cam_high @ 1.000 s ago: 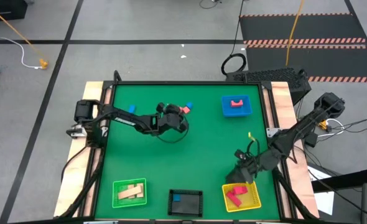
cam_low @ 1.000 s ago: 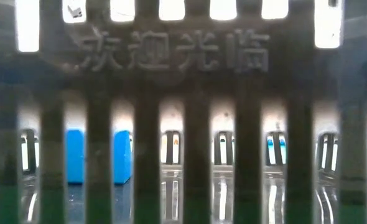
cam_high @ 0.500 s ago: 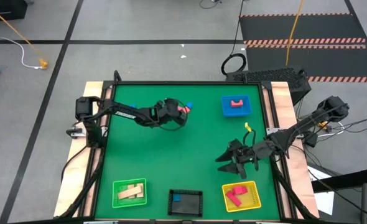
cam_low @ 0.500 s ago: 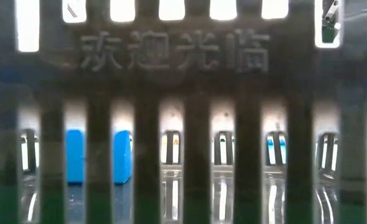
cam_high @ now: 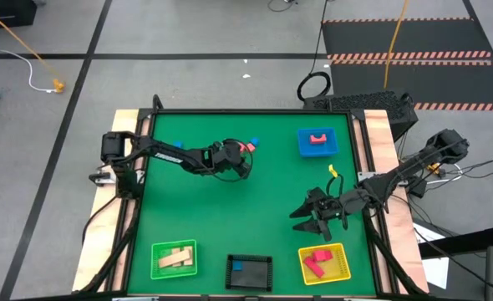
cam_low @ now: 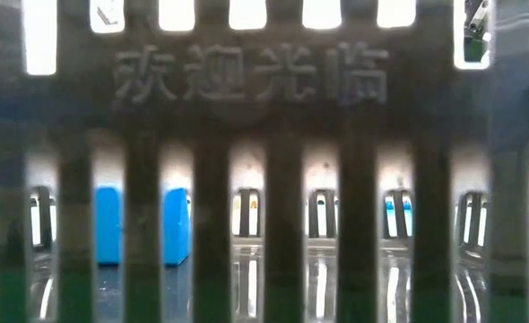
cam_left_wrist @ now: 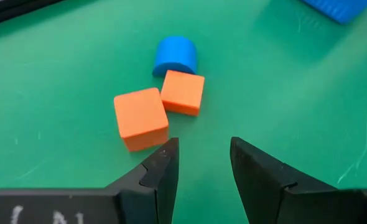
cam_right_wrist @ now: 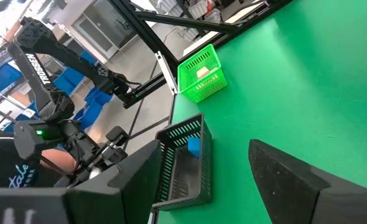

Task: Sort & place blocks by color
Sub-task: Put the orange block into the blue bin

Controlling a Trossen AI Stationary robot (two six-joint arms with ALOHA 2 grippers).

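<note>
Three loose blocks sat bunched at the far middle of the green table [cam_high: 230, 226]: two red-orange cubes [cam_left_wrist: 141, 117] [cam_left_wrist: 183, 92] touching at a corner, and a blue round-topped block [cam_left_wrist: 175, 55] pressed against the farther cube. Most of the rest were already sorted: tan wood in the green tray [cam_high: 174, 258], a blue block in the black tray [cam_high: 248, 270], red pieces in the yellow tray [cam_high: 323, 262], and one red piece on the flat blue tray [cam_high: 317, 141].

The left claw [cam_left_wrist: 202, 163] hung just short of the cluster, its jaws partly open with nothing between them. The nearer cube lay off to one side of the gap rather than centred in it. A straight advance would likely have put one fingertip on that cube's edge, shoving it into its neighbour and the blue block and scattering all three. The gap also looked barely wider than a cube, so a slight misalignment could have tipped the cube or pinched two blocks at once, carrying blue with red into one tray.

The right claw [cam_high: 312, 219] waited, open and empty, above the table near the yellow tray, well apart from the cluster.
</note>
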